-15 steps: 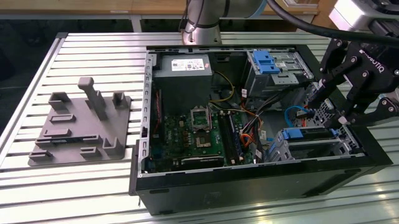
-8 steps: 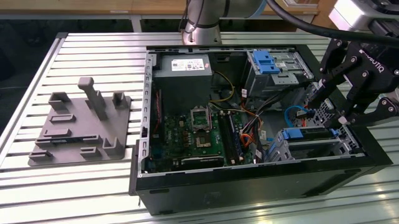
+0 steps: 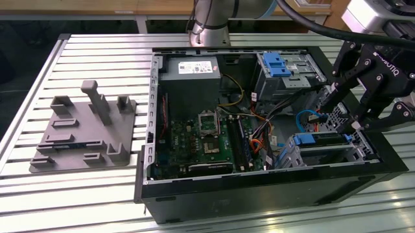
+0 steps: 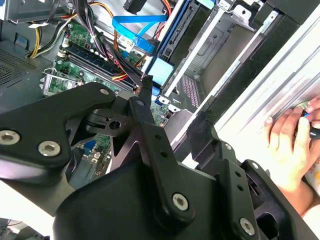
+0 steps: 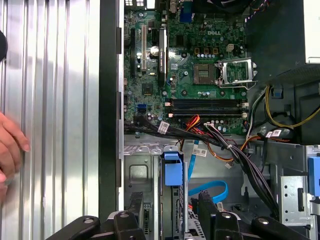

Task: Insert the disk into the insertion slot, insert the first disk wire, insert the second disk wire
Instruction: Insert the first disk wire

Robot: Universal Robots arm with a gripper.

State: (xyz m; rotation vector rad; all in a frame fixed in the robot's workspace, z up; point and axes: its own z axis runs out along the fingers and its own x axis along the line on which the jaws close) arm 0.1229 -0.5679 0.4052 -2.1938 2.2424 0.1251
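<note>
The disk (image 3: 321, 140), grey with a bright blue carrier, sits in the insertion slot (image 3: 332, 155), a silver perforated cage at the case's front corner on the exterior view's right. The carrier's blue end (image 5: 173, 170) shows in the first wrist view and again (image 4: 161, 70) in the second wrist view. My black gripper (image 3: 339, 119) hangs just above that cage. Its fingers (image 5: 136, 216) stand apart on either side of the carrier end, open, with gaps to it. A flat blue disk wire (image 3: 307, 116) curls loose beside the cage, also seen as a blue ribbon (image 5: 211, 190).
The open computer case (image 3: 259, 187) holds a motherboard (image 3: 201, 141), a power supply (image 3: 189, 68) and a grey cage with a blue latch (image 3: 280, 65). A grey fixture (image 3: 84, 131) lies at the exterior view's left. A person's hand (image 4: 292, 135) rests on the table beside the case.
</note>
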